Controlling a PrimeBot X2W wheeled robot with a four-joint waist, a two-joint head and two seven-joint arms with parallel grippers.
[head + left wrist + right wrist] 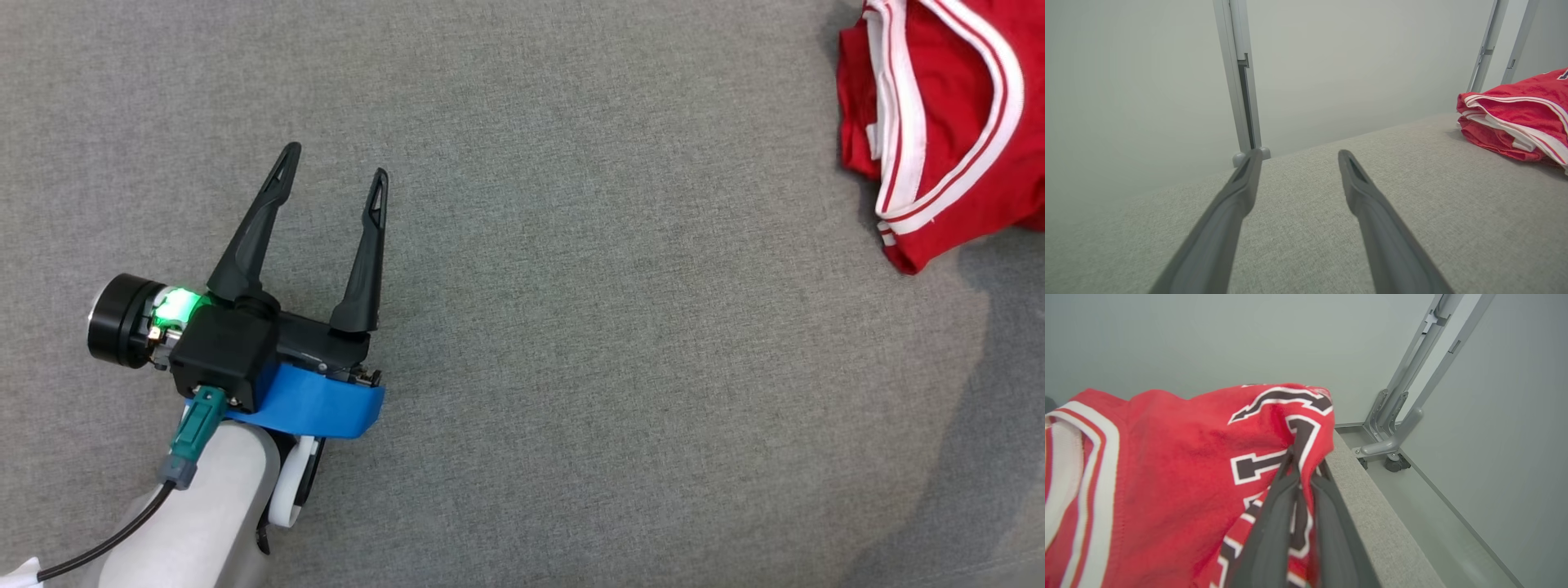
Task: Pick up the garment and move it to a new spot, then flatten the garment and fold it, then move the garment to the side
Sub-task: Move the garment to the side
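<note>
The garment [939, 106] is a red jersey with white trim, bunched at the far right corner of the grey table. It also lies at the right in the left wrist view, the garment [1515, 118] folded on itself. My right gripper [1302, 457] is shut on a fold of the garment [1167, 477] near its dark lettering, close to the table's right edge. Over the left part of the table hovers my left gripper [333, 173], open and holding nothing, far from the cloth. Its fingers [1241, 188] point toward the table's far edge.
The grey fabric table [571, 327] spreads wide between the left gripper and the garment. Its right edge [1372, 514] drops to the floor. Grey metal frame posts [1241, 77] stand beyond the far edge, and a frame foot with a caster [1392, 457] stands on the floor.
</note>
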